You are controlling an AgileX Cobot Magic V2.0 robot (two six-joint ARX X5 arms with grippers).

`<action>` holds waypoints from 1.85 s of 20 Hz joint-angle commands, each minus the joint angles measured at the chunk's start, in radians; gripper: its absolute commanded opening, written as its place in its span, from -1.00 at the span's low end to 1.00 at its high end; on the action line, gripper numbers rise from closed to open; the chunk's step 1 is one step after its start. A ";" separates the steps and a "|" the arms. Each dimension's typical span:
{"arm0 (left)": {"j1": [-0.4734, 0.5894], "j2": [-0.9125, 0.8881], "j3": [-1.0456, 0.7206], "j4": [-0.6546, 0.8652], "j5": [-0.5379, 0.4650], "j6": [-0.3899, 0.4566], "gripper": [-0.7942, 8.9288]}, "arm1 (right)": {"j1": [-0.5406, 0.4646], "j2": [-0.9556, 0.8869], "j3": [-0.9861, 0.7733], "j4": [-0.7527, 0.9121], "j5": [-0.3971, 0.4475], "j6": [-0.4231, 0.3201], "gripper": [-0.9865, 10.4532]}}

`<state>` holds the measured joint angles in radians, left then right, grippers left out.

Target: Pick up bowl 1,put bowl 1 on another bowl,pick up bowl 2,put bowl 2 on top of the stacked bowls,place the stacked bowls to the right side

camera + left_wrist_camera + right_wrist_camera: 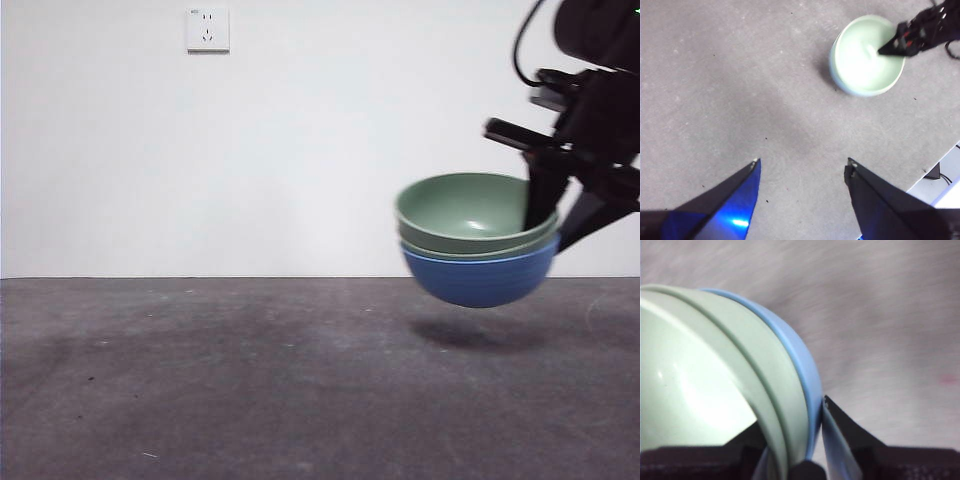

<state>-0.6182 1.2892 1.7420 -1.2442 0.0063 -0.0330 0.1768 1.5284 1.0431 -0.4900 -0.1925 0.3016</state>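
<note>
The stacked bowls (478,250) hang in the air at the right of the front view: the blue ridged bowl (480,282) at the bottom with two pale green bowls (470,212) nested in it. My right gripper (556,222) is shut on the stack's right rim, one jaw inside the top bowl and one outside. The right wrist view shows the green rims (740,375) and the blue rim (802,370) clamped between its jaws. My left gripper (802,167) hovers open over bare table, and its view shows the stack (866,55) from above, far off, with the right gripper (895,46) on it.
The grey table (220,380) stretches below the lifted stack, whose shadow (478,335) lies on it. A white wall with a socket (207,29) is behind. A table edge and a black cable (939,175) show in the left wrist view.
</note>
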 commanded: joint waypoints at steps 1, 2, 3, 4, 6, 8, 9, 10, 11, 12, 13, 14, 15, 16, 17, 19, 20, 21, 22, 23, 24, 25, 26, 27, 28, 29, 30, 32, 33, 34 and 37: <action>-0.004 0.000 -0.001 0.002 -0.002 0.011 -0.24 | -0.034 0.023 -0.008 0.010 -0.008 -0.027 -0.85; -0.004 0.000 -0.001 0.002 -0.002 0.011 -0.24 | -0.043 0.037 -0.008 0.009 -0.010 -0.031 -0.85; -0.004 0.000 -0.001 0.002 -0.002 0.011 -0.24 | -0.051 0.054 -0.008 0.009 -0.010 -0.036 -0.85; -0.004 0.000 -0.001 0.002 -0.002 0.011 -0.24 | -0.053 0.069 -0.008 0.009 -0.010 -0.043 -0.85; -0.004 0.000 -0.001 0.002 -0.002 0.008 -0.24 | -0.053 0.099 -0.008 0.009 -0.010 -0.052 -0.85; -0.004 0.000 -0.001 0.001 -0.002 0.007 -0.24 | -0.053 0.120 -0.008 0.009 -0.007 -0.060 -0.85; -0.004 0.000 -0.001 0.001 -0.002 0.007 -0.24 | -0.053 0.129 -0.008 0.010 -0.007 -0.065 -0.85; -0.004 0.000 -0.001 0.001 -0.002 0.007 -0.24 | -0.054 0.137 -0.008 0.009 -0.006 -0.068 -0.85; -0.004 0.000 -0.001 0.001 -0.002 0.007 -0.24 | -0.058 0.142 -0.008 0.006 -0.008 -0.070 -0.85; -0.004 0.000 -0.001 0.001 -0.002 0.007 -0.24 | -0.059 0.143 -0.008 -0.001 -0.007 -0.081 -0.84; -0.004 0.000 -0.001 0.001 -0.002 0.007 -0.24 | -0.059 0.143 -0.008 -0.005 -0.008 -0.092 -0.81; -0.004 0.000 -0.001 0.002 -0.002 0.007 -0.24 | -0.061 0.143 -0.008 -0.006 -0.007 -0.094 -0.81; -0.004 0.000 -0.001 0.002 -0.002 0.007 -0.24 | -0.066 0.143 -0.008 -0.008 -0.010 -0.094 -0.74; -0.004 0.000 -0.001 0.002 -0.002 0.007 -0.24 | -0.068 0.143 -0.008 -0.013 -0.011 -0.094 -0.62; -0.004 0.000 -0.001 0.002 -0.002 0.007 -0.24 | -0.068 0.143 -0.008 -0.013 -0.011 -0.094 -0.51; -0.004 0.000 -0.001 0.001 -0.002 0.007 -0.24 | -0.068 0.143 -0.008 -0.012 -0.011 -0.095 -0.43; -0.004 0.000 -0.001 0.001 -0.002 0.007 -0.24 | -0.068 0.143 -0.008 -0.012 -0.013 -0.095 -0.43; -0.004 0.000 -0.001 0.001 -0.002 0.007 -0.25 | -0.068 0.143 -0.008 -0.011 -0.016 -0.095 -0.43; -0.004 0.000 -0.001 0.001 -0.002 0.007 -0.24 | -0.068 0.142 -0.008 -0.011 -0.016 -0.095 -0.43; -0.004 0.000 -0.001 0.001 -0.002 0.007 -0.24 | -0.068 0.142 -0.008 -0.007 -0.017 -0.095 -0.43; -0.004 0.000 -0.001 0.001 -0.002 0.007 -0.24 | -0.068 0.141 -0.008 -0.005 -0.017 -0.095 -0.43; -0.004 0.000 -0.001 0.001 -0.002 0.007 -0.24 | -0.068 0.137 -0.008 -0.005 -0.018 -0.097 -0.43; -0.004 0.000 -0.001 0.001 -0.002 0.007 -0.24 | -0.068 0.132 -0.008 -0.005 -0.018 -0.103 -0.43; -0.004 0.000 -0.001 0.001 -0.002 0.007 -0.24 | -0.068 0.119 -0.008 -0.010 -0.018 -0.112 -0.43; -0.004 0.000 -0.001 0.001 -0.002 0.007 -0.24 | -0.068 0.103 -0.008 -0.016 -0.018 -0.117 -0.43; -0.004 0.000 -0.001 0.001 -0.002 0.007 -0.24 | -0.068 0.077 -0.008 -0.026 -0.017 -0.120 -0.43; -0.004 0.000 -0.001 0.001 -0.002 0.008 -0.24 | -0.068 0.050 -0.008 -0.035 -0.015 -0.121 -0.43; -0.004 0.000 -0.001 0.002 -0.002 0.010 -0.24 | -0.072 -0.024 -0.008 -0.076 -0.015 -0.121 -0.43; -0.004 0.000 -0.001 0.002 -0.002 0.013 -0.25 | -0.072 -0.070 -0.008 -0.111 -0.015 -0.121 -0.43; -0.004 0.000 -0.001 0.001 -0.002 0.018 -0.25 | -0.072 -0.112 -0.008 -0.149 -0.017 -0.126 -0.43; -0.004 0.000 -0.001 0.001 -0.002 0.039 -0.25 | -0.069 -0.273 -0.008 -0.290 -0.030 -0.151 -0.43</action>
<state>-0.6182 1.2892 1.7420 -1.2442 0.0063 -0.0109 0.1055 1.2617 1.0451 -0.7818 -0.2230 0.1669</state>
